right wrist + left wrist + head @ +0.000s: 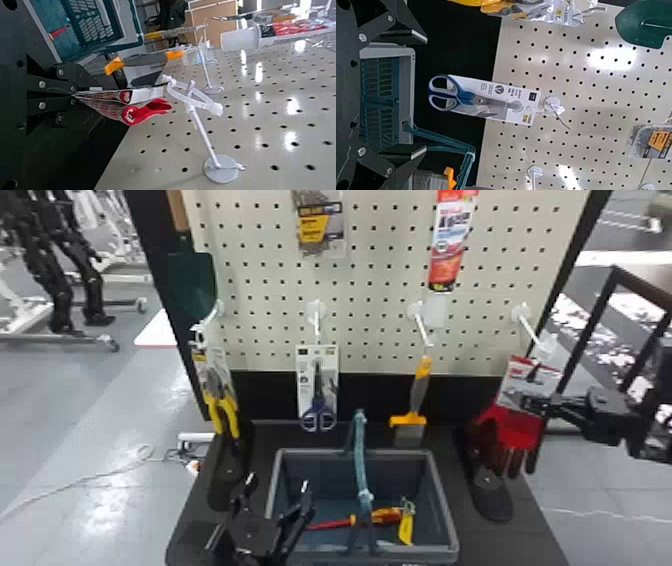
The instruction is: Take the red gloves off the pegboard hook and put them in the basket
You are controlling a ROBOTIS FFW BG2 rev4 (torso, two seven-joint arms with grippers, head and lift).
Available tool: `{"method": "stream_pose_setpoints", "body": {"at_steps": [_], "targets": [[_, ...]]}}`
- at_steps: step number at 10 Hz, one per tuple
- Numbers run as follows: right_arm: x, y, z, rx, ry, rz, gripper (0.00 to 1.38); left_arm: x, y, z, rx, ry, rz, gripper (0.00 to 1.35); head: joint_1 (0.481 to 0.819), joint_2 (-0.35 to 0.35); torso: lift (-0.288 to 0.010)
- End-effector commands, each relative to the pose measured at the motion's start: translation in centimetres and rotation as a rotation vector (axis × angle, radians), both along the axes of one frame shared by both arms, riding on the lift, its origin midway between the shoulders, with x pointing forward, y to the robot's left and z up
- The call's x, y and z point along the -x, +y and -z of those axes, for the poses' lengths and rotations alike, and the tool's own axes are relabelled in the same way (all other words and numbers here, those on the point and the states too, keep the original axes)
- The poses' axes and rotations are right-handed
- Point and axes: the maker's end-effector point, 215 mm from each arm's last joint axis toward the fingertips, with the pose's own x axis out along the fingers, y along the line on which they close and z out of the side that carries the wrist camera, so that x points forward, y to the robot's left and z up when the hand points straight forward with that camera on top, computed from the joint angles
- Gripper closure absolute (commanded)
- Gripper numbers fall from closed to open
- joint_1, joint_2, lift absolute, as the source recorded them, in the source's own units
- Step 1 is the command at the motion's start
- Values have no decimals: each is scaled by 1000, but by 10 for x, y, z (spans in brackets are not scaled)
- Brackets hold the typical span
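The red gloves [517, 432] with their card hang at the right end of the pegboard, below the rightmost hook [530, 327]. My right gripper [525, 402] is at the card and upper part of the gloves. In the right wrist view my right gripper [75, 95] is shut on the red gloves [115, 105], and their white plastic loop [190, 95] is still around the hook [204, 136]. The basket [442, 500] stands on the black table. Left of its middle, my left gripper [275, 495] is open and holds nothing; the left wrist view shows its fingers apart [411, 95].
Inside the basket lie a red and yellow screwdriver [385, 516] and a yellow-tagged item [406, 530]. The basket's teal handle [360, 455] stands upright. Pliers [220, 405], scissors [317, 410] and a scraper [417, 395] hang from other hooks.
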Motion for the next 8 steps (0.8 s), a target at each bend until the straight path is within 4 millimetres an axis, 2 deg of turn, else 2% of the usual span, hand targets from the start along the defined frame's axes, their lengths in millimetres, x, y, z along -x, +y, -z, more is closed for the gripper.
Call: {"method": "stream_pose_setpoints", "body": {"at_steps": [1, 3, 5, 7, 8], "targets": [[9, 6, -12, 0, -59, -2, 1282, 1, 2, 0, 3, -1, -5, 320, 549, 0, -100], [24, 2, -10, -3, -87, 29, 1282, 2, 3, 1, 2, 1, -7, 320, 549, 0, -100], [46, 2, 17, -45, -64, 79, 1282, 3, 6, 1, 2, -2, -12, 320, 549, 0, -100], [66, 33, 25, -60, -69, 65, 1282, 2, 7, 1, 2, -2, -15, 320, 549, 0, -100], [72, 53, 22, -82, -84, 41, 1282, 3, 10, 1, 1, -2, -20, 320, 549, 0, -100]]}}
